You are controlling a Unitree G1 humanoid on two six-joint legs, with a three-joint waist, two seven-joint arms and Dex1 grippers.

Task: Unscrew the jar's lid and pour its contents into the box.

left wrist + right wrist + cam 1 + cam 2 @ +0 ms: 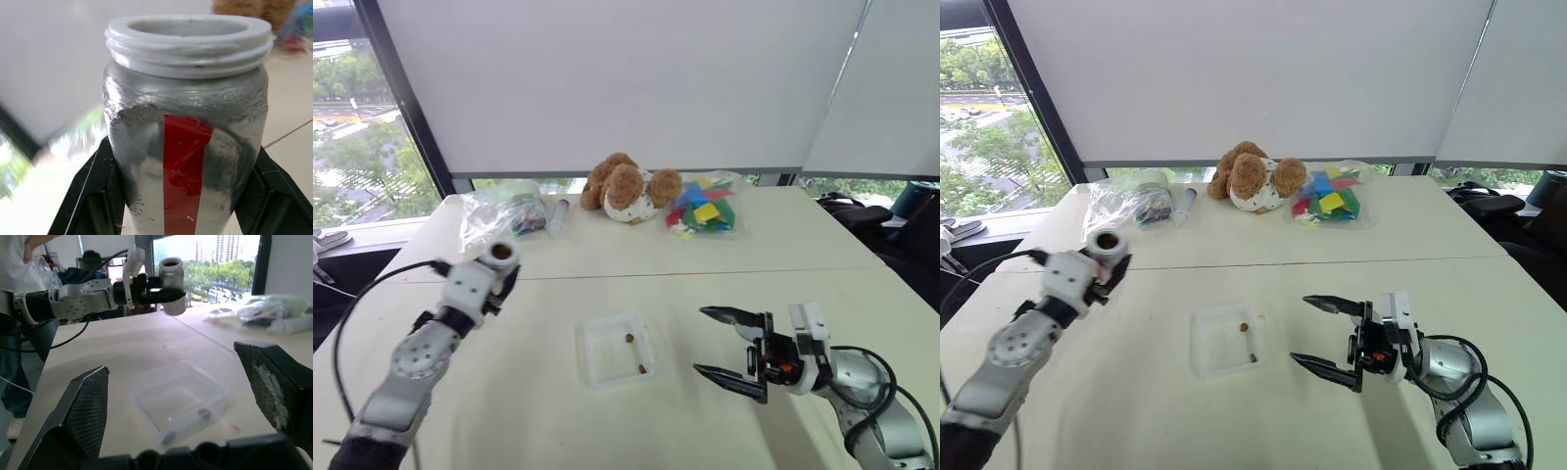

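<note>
My left gripper (505,274) is shut on the jar (501,255), a silver-grey cylinder with a red strip (183,176). It holds the jar upright above the table's left side. The jar's white threaded mouth is uncovered, and something brown shows inside. The lid is out of view. The box (592,345), a shallow clear tray, lies at the table's middle with two brown pellets (629,338) of the contents in it. To the right of the box, my right gripper (700,341) points at it with its fingers spread wide and nothing between them.
Along the far edge lie a brown teddy bear (626,188), a bag of coloured blocks (705,208), a clear bag (499,217) and a clear tube (558,215). A person (19,264) stands beyond my left arm. Windows run along the left.
</note>
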